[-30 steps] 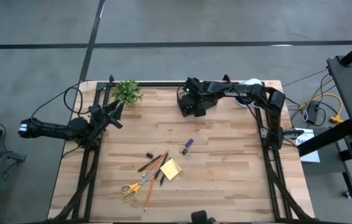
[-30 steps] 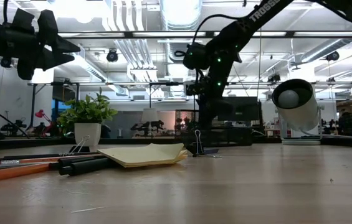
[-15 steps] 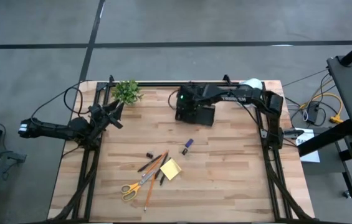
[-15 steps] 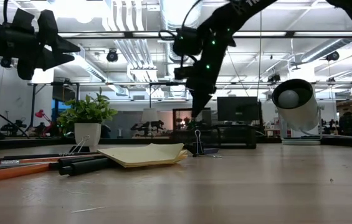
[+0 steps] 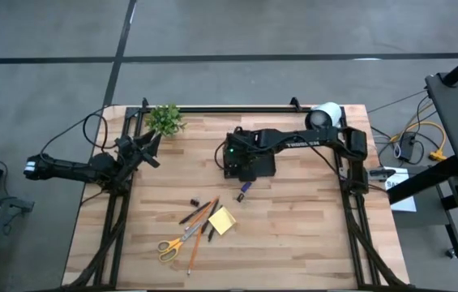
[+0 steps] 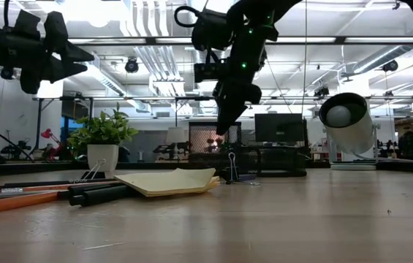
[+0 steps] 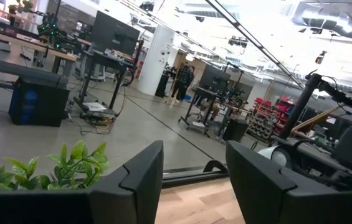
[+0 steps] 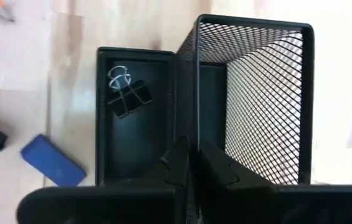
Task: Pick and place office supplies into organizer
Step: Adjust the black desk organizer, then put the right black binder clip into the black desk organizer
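The black mesh organizer [image 5: 253, 165] stands mid-table toward the far side, a binder clip [image 8: 128, 93] in its low compartment. My right gripper [image 5: 239, 159] comes down on it and is shut on its inner wall. The loose supplies lie nearer the front: a yellow sticky pad [image 5: 221, 220], scissors [image 5: 173, 244], orange pencils [image 5: 199, 237], dark pens [image 5: 193, 216], a blue bit [image 5: 245, 187] and a dark bit [image 5: 195, 200]. My left gripper [image 5: 152, 146] hangs open in the air at the far left, beside the plant. My right gripper pinches the top edge of the mesh wall [image 8: 185, 134] between the low compartment and the tall one, one finger in each compartment. The fingers slant down from above. The organizer stays upright; whether its base is clear of the table I cannot tell.
A small green plant [image 5: 164, 119] stands at the far left corner and a big white-and-black roll [image 5: 324, 115] at the far right. Bare wood lies right of the organizer and along the table's right side.
My right gripper has moved from the far edge toward the near edge and a little left. The organizer has come with it, still upright, and now stands close to the blue bit.
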### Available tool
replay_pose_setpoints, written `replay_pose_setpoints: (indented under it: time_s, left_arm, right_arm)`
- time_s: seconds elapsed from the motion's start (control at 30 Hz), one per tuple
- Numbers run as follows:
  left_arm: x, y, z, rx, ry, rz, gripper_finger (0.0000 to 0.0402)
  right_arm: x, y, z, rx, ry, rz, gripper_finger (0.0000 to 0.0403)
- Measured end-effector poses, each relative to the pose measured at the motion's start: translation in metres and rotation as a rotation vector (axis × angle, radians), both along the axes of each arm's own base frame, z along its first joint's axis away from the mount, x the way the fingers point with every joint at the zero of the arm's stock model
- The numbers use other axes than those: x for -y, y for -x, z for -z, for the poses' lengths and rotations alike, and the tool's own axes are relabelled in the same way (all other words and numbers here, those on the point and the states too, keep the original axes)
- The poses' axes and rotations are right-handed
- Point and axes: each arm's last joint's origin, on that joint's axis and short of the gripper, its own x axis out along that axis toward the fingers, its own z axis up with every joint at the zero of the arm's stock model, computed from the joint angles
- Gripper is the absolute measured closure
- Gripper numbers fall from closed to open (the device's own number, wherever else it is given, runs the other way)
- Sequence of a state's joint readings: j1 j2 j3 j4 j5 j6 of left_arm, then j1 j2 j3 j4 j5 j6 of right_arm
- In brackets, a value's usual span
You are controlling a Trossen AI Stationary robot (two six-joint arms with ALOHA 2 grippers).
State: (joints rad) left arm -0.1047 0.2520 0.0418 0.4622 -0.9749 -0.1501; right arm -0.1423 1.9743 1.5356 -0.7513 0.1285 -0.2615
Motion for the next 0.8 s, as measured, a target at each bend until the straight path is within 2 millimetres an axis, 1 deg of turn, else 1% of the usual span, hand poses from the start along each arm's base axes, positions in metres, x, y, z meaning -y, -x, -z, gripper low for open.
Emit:
replay_pose_setpoints:
  time_s: [0.1,0.17,0.3,0.43,0.53,0.63,0.73,0.8]
  left_arm:
    - [0.0,0.0,0.0,0.001,0.001,0.0,0.0243]
    - [0.0,0.0,0.0,0.002,0.001,0.0,0.0243]
    - [0.0,0.0,0.0,0.002,0.001,0.0,0.0243]
    - [0.0,0.0,0.0,0.002,0.001,0.001,0.0243]
    - [0.0,0.0,0.0,0.003,0.002,0.001,0.0243]
    - [0.0,0.0,0.0,0.004,0.002,0.001,0.0243]
    - [0.0,0.0,0.0,0.008,0.003,0.001,0.0243]
    - [0.0,0.001,-0.001,0.01,0.003,0.001,0.0243]
  right_arm:
    - [-0.001,0.0,0.0,0.0,0.001,-0.01,0.0381]
    - [-0.001,0.0,0.0,-0.002,0.007,-0.024,0.0364]
    - [-0.001,-0.001,0.0,-0.002,0.02,-0.045,0.0316]
    - [0.001,-0.003,-0.005,0.008,0.077,-0.006,0.0264]
    - [0.003,-0.007,-0.018,0.046,0.104,0.009,0.0235]
    - [0.0,-0.006,-0.039,0.08,0.117,0.009,0.0217]
    - [-0.008,-0.001,-0.058,0.087,0.128,-0.031,0.021]
    - [-0.018,0.004,-0.065,0.069,0.131,-0.074,0.0209]
